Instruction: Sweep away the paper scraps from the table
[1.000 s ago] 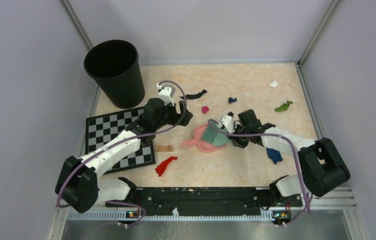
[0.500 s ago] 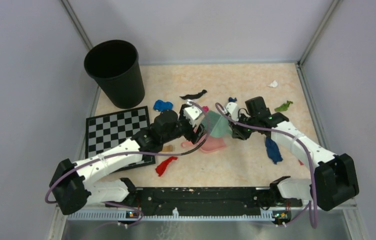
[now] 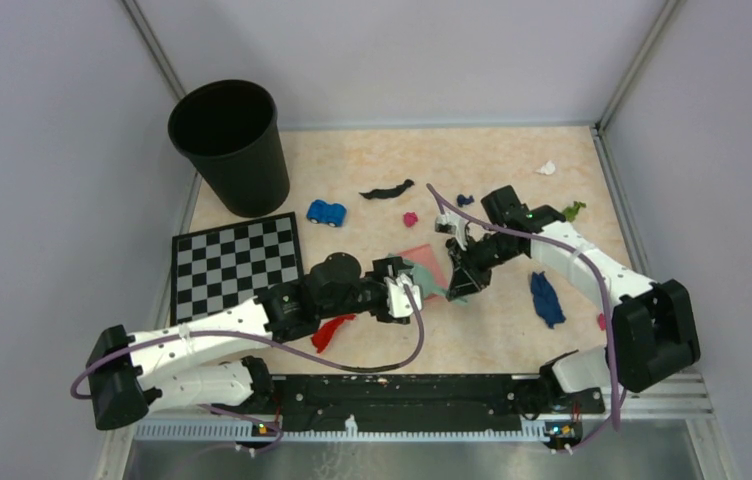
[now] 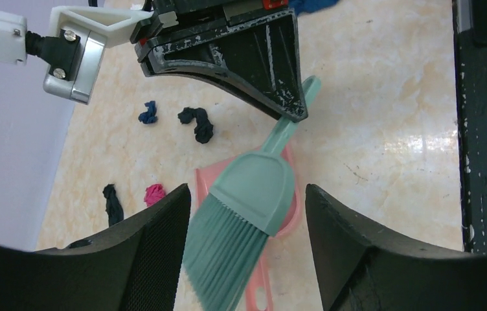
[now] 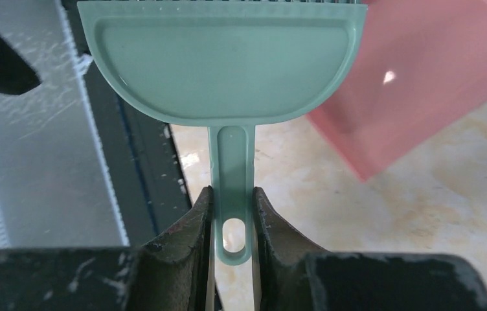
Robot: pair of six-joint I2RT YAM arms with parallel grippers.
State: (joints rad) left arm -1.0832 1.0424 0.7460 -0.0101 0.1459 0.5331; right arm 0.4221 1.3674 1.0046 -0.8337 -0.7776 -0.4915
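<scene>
Overhead: whole table [image 3: 492, 160]; 2 wrist closeups share brush [image 4: 252, 191].

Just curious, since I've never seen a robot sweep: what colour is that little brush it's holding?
The brush is mint green, clearest in the right wrist view.

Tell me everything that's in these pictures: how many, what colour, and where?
table: one, peach-beige, under everything.
bin: one, black, far left corner.
chequered board: one, black and white, left side, nearer than the bin.
toy car: one, blue, just beyond the board's right corner.
paper scraps: at least seven, black, magenta, dark blue, white, green, blue and red, scattered over the table.
dustpan: one, pink, centre, between the grippers.
brush: one, teal, over the dustpan.
arms: two, white and black, near edge. The left gripper is open by the dustpan, and the right gripper is shut on the brush handle.
</scene>
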